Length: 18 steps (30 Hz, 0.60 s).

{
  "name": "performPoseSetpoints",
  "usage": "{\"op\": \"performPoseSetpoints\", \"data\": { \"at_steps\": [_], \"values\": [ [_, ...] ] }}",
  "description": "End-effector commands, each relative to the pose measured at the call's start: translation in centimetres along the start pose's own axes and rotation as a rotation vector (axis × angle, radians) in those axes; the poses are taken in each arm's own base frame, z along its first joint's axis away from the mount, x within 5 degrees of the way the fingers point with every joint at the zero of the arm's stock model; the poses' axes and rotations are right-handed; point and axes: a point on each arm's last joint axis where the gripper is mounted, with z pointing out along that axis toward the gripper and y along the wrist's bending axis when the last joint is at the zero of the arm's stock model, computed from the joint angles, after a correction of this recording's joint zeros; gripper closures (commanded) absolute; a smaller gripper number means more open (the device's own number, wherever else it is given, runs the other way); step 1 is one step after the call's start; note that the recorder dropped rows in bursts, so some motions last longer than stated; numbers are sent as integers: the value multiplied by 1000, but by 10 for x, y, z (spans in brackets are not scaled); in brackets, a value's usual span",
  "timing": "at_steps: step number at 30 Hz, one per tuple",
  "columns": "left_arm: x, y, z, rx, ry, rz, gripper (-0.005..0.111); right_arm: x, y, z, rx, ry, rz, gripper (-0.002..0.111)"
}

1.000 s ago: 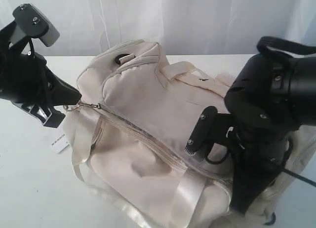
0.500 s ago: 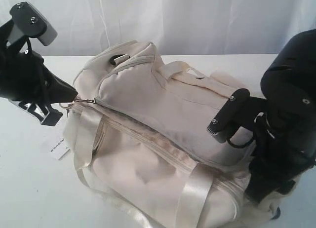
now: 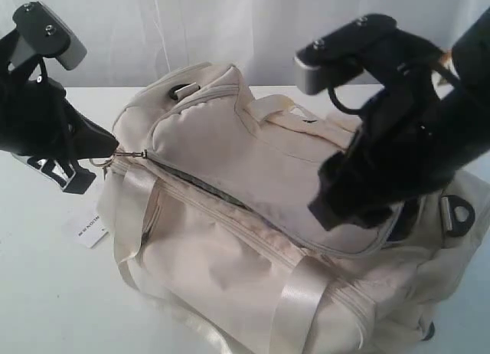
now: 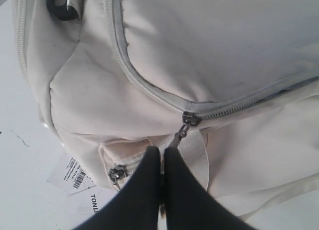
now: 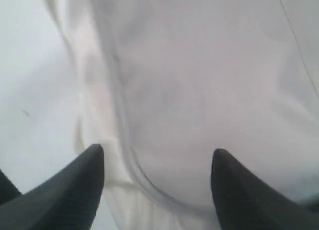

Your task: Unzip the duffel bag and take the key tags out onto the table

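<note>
Cream fabric duffel bag [image 3: 230,239] sits on the white table [image 3: 46,293], long axis roughly 10-to-4 in the exterior view.

Left gripper [image 4: 163,153] is at the bag's 9 o'clock end, jaws pressed together on the zipper pull [image 4: 178,134], which leads up to the slider.

Right gripper [image 5: 158,155] has jaws spread wide with nothing between them. It hovers over the bag top toward 3 o'clock, with only bare fabric and a seam below.

Main zip: a dark slit runs along the track from the slider toward 4 o'clock, so I read it as partly open. The far stretch is behind the right arm, so I can't tell how far it goes.

Key tags: none visible in any view, presumably inside the bag.

The paper label [image 3: 90,230] on the table at the bag's 8 o'clock is not a tag.

Status: unzipping looks under way, mouth not spread, extraction not started. Left to do: widen the opening, reach in, find the tags, set them on the table.
</note>
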Motion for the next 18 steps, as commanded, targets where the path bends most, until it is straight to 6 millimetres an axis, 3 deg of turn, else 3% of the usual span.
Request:
{"op": "performPoseSetpoints", "data": {
  "at_steps": [1,5,9,15,18],
  "values": [
    [-2,0,-4,1,-14,-11,107,-28,22,1,-195,-278,-267,51],
    [-2,0,-4,1,-14,-11,107,-45,42,23,-201,-372,-505,51],
    [-2,0,-4,1,-14,-11,107,-60,55,61,-138,-379,-589,51],
    [-2,0,-4,0,-15,-9,107,-71,52,110,8,-343,-647,51],
    [-2,0,-4,0,-15,-9,107,-72,49,121,39,-321,-621,54]
  ]
}}
